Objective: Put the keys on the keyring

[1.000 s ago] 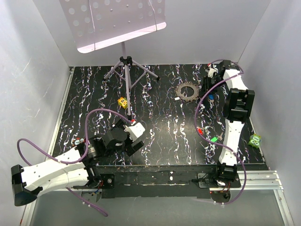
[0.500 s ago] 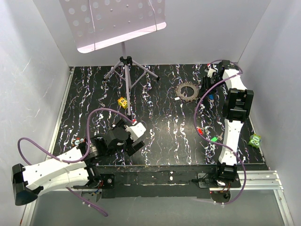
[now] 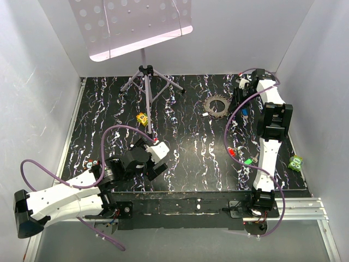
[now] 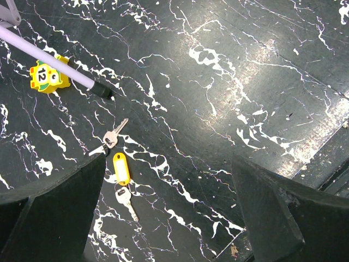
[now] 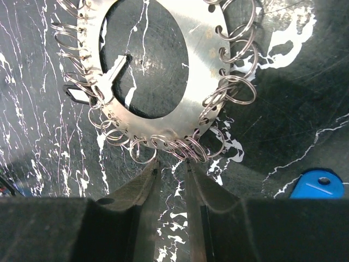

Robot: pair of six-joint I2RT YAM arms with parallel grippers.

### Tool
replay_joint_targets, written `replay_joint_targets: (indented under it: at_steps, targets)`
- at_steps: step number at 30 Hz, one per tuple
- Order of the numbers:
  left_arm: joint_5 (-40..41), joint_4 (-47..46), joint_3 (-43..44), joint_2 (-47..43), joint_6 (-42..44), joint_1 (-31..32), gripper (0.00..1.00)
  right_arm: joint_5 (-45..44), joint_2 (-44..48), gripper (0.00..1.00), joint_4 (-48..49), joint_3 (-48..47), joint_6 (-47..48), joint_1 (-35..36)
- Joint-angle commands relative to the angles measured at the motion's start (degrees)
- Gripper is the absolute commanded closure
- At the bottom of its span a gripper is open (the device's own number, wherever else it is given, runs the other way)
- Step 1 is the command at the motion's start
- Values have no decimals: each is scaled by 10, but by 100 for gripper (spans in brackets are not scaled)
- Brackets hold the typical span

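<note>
The keyring holder is a flat metal disc [image 5: 203,71] rimmed with several wire rings; it also shows in the top view [image 3: 217,105]. One silver key [image 5: 110,78] hangs on it. My right gripper [image 5: 172,164] sits just at the disc's near rim, its jaws a narrow gap apart with nothing between them. A blue-headed key [image 5: 317,185] lies to its right. My left gripper [image 4: 169,218] is wide open above the table. Below it lie a brass key [image 4: 110,138], a yellow tag [image 4: 121,167] and a silver key [image 4: 125,199], close to its left finger [image 4: 54,213].
A music stand's tripod [image 3: 146,76] stands at the back, one leg [image 4: 54,68] ending near a yellow dotted block [image 4: 48,76]. Red [image 3: 231,151] and green [image 3: 249,160] keys lie beside the right arm. A green block [image 3: 296,162] sits at the right wall.
My left gripper has stayed in place. My right gripper has shifted a little to the left, toward the disc.
</note>
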State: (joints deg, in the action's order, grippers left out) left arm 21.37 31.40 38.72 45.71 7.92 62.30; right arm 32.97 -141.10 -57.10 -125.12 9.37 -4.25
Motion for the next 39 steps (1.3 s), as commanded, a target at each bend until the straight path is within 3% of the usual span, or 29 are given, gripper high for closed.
replay_joint_targets:
  at_steps: [1, 31, 39]
  targets:
    - [-4, -4, 8, 0, 5, -4, 1, -2, -14, 69, -17, -24, 6, 9]
    - [-4, -3, 8, -5, 7, -3, 1, -74, 35, 68, -12, 19, 73, 79]
    - [-4, -3, 9, -5, 8, -5, 0, -83, 42, 73, -9, 26, 76, 85]
